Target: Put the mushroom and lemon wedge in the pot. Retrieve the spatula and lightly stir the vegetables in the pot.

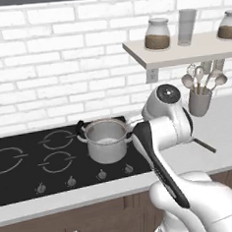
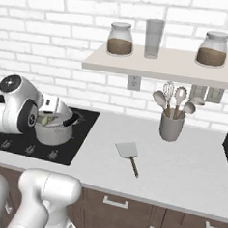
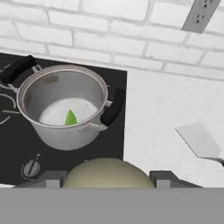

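Carrying the rounded beige mushroom (image 3: pixel 107 173) between parted claw (image 3: pixel 107 180) tips, centre over the shiny steel pot (image 3: pixel 65 105) at left frame, green lemon wedge (image 3: pixel 71 118) already inside, then release low.

You see the pot (image 3: pixel 65 107) in shiny brushed steel with 2 matt black handles. Under the pot, the cooktop (image 1: pixel 24 179) is glossy black glass. Right of the pot, the counter (image 2: pixel 188 175) is smooth, matt pale stone, and the spatula (image 2: pixel 127 150) has a flat matt grey blade. Behind the pot, the wall (image 1: pixel 44 59) is white brick.
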Controlling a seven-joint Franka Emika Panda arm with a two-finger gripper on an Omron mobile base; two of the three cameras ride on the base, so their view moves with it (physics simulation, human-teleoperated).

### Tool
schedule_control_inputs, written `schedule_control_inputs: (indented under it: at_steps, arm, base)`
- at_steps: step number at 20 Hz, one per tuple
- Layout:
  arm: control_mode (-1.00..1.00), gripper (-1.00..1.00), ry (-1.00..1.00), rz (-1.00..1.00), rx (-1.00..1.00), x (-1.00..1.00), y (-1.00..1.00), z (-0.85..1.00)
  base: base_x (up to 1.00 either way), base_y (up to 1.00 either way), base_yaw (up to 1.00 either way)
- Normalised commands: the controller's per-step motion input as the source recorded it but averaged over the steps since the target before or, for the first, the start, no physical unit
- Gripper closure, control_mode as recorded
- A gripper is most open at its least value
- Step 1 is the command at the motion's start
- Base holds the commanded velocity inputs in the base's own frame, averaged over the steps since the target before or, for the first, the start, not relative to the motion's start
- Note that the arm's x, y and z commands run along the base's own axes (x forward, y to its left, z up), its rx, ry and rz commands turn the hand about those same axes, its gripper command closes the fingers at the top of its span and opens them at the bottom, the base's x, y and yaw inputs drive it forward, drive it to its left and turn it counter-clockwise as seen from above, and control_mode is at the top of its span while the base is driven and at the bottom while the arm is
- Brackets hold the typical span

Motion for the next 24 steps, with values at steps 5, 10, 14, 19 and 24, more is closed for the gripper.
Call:
schedule_control_inputs:
  at_steps: [5, 10, 14, 19, 24]
  arm:
    - [-1.00, 1.00, 0.00, 0.00, 0.00, 0.61, 0.46, 0.24]
    - [-1.00, 1.00, 0.04, 0.00, 0.00, 0.83, 0.41, -0.34]
    - [-1.00, 1.00, 0.15, 0.00, 0.00, 0.76, 0.39, -0.72]
    - [-1.00, 1.00, 0.16, 0.00, 0.00, 0.52, 0.30, -0.85]
    - [-1.00, 1.00, 0.04, 0.00, 0.00, 0.39, 0.16, -0.58]
  base:
    - [0.00, 0.00, 0.00]
    - [0.00, 0.00, 0.00]
    - [0.00, 0.00, 0.00]
    - [0.00, 0.00, 0.00]
    - [0.00, 0.00, 0.00]
